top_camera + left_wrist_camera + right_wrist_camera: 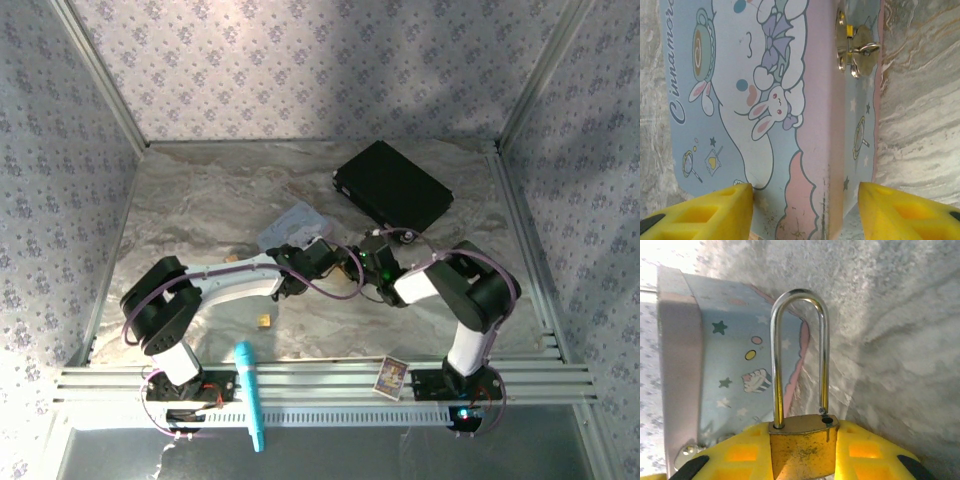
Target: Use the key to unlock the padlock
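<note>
My right gripper [802, 452] is shut on the brass padlock [801, 442], its yellow fingers [867, 452] clamping the body from both sides. The silvery shackle [775, 350] stands up, and its free end hovers just above its hole. In the top view the right gripper [357, 268] meets the left gripper [303, 262] mid-table. My left gripper [805, 212] is open, its yellow fingers [705, 215] straddling the near end of the pastel tin box [765, 100]. The key is out of view.
The tin box [292, 223] has a metal hasp [852, 47] on its side. A black case [392, 186] lies at the back right. A tiny gold cube [264, 321], a teal pen [249, 392] and a small card [392, 376] sit near the front rail.
</note>
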Robot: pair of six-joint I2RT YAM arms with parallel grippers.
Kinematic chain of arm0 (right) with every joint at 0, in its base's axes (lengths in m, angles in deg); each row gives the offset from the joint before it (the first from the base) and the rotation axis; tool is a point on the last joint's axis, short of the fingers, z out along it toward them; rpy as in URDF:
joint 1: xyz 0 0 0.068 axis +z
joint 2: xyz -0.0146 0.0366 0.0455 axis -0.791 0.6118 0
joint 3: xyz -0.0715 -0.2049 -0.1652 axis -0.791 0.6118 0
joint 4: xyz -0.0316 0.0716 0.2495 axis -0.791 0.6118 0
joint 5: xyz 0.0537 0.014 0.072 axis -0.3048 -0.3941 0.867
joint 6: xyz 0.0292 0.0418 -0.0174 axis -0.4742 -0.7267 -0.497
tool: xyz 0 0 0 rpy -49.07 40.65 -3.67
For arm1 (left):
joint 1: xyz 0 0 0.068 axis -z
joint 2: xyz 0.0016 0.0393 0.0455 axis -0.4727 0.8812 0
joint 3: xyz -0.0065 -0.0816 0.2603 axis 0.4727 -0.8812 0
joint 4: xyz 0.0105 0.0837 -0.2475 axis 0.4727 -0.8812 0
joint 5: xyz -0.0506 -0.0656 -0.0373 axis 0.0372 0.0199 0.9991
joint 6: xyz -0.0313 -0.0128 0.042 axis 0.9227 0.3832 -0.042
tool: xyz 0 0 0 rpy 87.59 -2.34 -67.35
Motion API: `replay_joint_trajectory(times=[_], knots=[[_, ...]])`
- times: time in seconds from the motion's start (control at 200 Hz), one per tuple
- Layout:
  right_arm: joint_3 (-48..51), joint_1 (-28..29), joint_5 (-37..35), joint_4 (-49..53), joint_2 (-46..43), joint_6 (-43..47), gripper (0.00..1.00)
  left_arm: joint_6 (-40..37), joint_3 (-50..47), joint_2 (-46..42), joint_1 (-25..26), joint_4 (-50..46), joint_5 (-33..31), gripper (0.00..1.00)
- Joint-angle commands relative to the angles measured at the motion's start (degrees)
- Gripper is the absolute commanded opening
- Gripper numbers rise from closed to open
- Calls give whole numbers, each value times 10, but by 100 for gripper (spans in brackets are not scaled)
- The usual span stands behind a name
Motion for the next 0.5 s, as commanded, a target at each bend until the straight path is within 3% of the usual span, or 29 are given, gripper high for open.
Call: replay_joint_trajectory(times=[0.0, 0.195, 0.325, 0.495], knots=[[-13, -12, 54, 267, -30, 107, 1, 15, -9, -15, -6, -44, 6, 59], [-102, -34, 94, 534, -32, 242, 2, 23, 0, -17, -6, -44, -20, 70], [-103, -65, 170, 545, -16, 272, 3, 29, -1, -19, -7, -38, -32, 73], [-125, -34, 223, 522, -39, 275, 2, 32, -3, -24, -6, -33, -43, 73]])
